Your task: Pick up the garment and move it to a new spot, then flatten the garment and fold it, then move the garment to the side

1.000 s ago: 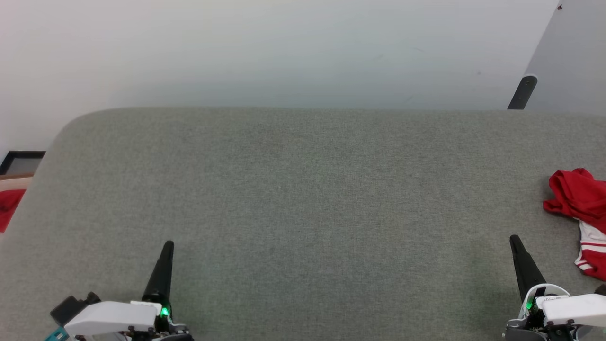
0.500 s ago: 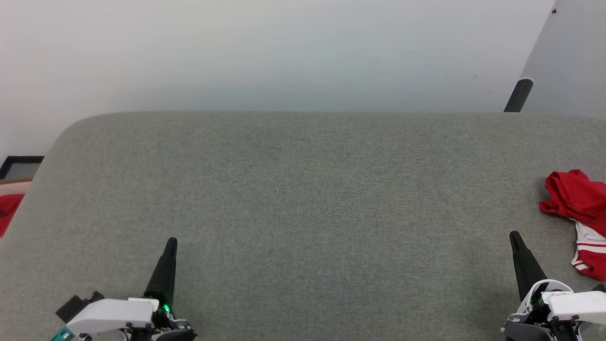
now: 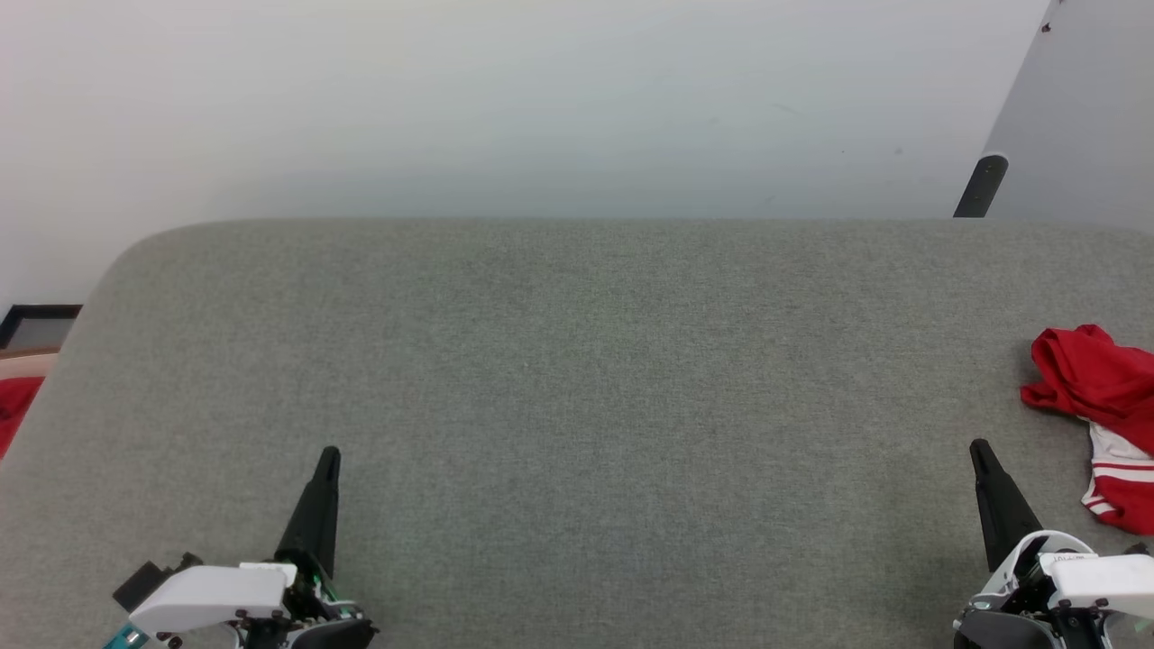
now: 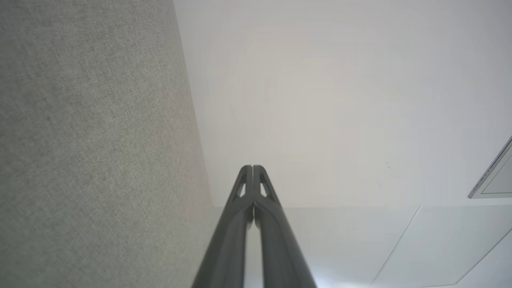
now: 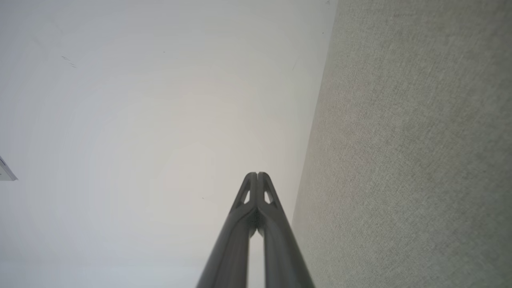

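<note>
Jaws clenched, nothing held
My left gripper and right gripper grip nothing; the garment lies crumpled near my right.

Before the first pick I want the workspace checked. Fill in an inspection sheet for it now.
Surface: grey fabric top, flat, unwrinkled.
Job's things: crumpled red-and-white jersey T-shirt at the head view's right edge, partly cut off.
Clutter: red cloth beyond the left edge, off the surface.
Grippers: left gripper and right gripper shut, holding nothing, apart from the shirt.
Cables: nothing seen.
Surroundings: pale wall, black post, dark frame.
</note>
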{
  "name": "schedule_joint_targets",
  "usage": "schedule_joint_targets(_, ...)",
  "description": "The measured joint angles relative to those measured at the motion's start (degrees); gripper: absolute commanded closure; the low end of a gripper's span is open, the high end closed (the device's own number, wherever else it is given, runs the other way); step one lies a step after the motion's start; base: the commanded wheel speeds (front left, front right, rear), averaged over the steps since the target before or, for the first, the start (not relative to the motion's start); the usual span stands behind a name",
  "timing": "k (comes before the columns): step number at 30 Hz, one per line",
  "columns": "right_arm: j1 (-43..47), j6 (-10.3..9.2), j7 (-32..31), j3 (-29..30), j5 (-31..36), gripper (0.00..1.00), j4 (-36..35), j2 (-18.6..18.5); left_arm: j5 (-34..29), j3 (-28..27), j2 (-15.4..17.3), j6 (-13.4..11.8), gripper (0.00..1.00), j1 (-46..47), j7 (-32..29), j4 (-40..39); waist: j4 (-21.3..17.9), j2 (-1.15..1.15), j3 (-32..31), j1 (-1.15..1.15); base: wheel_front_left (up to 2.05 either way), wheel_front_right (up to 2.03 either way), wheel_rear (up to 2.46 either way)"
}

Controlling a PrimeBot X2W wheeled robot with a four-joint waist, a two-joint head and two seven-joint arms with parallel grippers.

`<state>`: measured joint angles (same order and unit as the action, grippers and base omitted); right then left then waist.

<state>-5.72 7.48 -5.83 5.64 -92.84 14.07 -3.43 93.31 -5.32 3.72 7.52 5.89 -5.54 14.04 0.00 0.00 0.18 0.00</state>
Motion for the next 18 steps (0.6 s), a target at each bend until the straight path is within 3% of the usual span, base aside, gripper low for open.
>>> schedule_joint_targets(18,-0.4,0.0,-0.2,0.2,0.0,1.0,0.0,0.1,0.0,-0.2,-0.2,0.0,1.0,0.0,-0.3,0.0,0.0,0.0,0.0,0.0,0.0,0.0,0.0)
